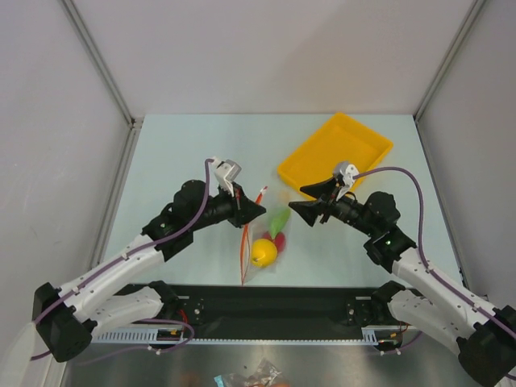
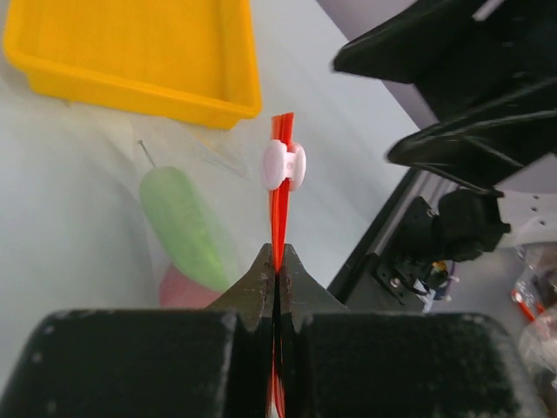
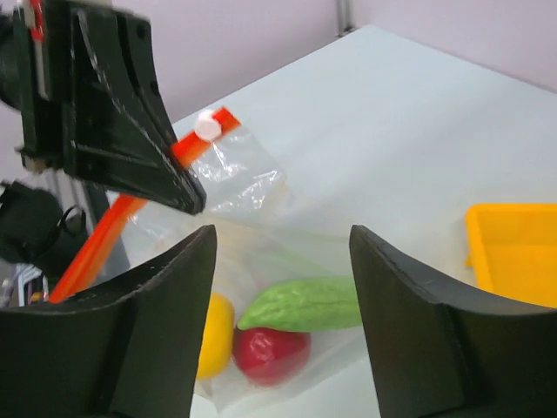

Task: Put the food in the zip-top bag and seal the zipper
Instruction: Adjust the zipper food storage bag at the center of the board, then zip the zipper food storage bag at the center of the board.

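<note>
The clear zip-top bag [image 1: 266, 234] hangs from my left gripper between the arms. Inside it are the yellow lemon [image 1: 264, 252], the red fruit [image 1: 279, 240] and the green vegetable [image 1: 280, 219]; they also show in the right wrist view, the lemon [image 3: 215, 335], the fruit [image 3: 270, 355] and the vegetable [image 3: 305, 303]. My left gripper [image 2: 276, 266] is shut on the red-orange zipper [image 2: 279, 205], below its white slider [image 2: 285, 165]. My right gripper [image 3: 278, 261] is open and empty, just right of the bag, above the food.
A yellow tray [image 1: 334, 153] stands at the back right, close behind the right gripper. A black strip [image 1: 274, 302] runs along the table's near edge. Grey walls enclose the table on three sides.
</note>
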`<state>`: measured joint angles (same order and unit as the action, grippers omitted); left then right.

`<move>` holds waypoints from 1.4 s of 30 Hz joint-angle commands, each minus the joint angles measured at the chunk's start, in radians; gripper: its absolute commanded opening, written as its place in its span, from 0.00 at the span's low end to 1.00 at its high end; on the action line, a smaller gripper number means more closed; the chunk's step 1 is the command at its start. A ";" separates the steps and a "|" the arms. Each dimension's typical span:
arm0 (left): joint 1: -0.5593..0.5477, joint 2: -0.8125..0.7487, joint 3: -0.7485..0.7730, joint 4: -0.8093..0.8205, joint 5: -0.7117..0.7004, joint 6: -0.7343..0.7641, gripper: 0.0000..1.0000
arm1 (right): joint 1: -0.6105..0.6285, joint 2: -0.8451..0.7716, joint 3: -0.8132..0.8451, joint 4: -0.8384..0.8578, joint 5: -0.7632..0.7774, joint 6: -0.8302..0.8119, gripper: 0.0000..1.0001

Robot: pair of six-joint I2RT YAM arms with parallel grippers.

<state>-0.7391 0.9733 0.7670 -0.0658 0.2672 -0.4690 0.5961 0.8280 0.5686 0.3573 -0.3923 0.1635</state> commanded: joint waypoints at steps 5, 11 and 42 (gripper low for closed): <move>-0.046 -0.047 0.020 0.077 0.182 0.026 0.00 | -0.051 0.049 -0.027 0.203 -0.381 -0.013 0.61; -0.101 -0.030 0.048 0.040 0.222 0.053 0.00 | -0.053 0.004 -0.015 0.132 -0.481 -0.073 0.73; -0.178 -0.208 0.015 0.043 0.043 0.122 0.56 | -0.021 0.017 0.022 0.128 -0.611 -0.076 0.00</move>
<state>-0.9108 0.8398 0.7815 -0.0757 0.3946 -0.3782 0.5594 0.8497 0.5488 0.4397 -0.9936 0.0765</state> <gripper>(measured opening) 0.542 0.010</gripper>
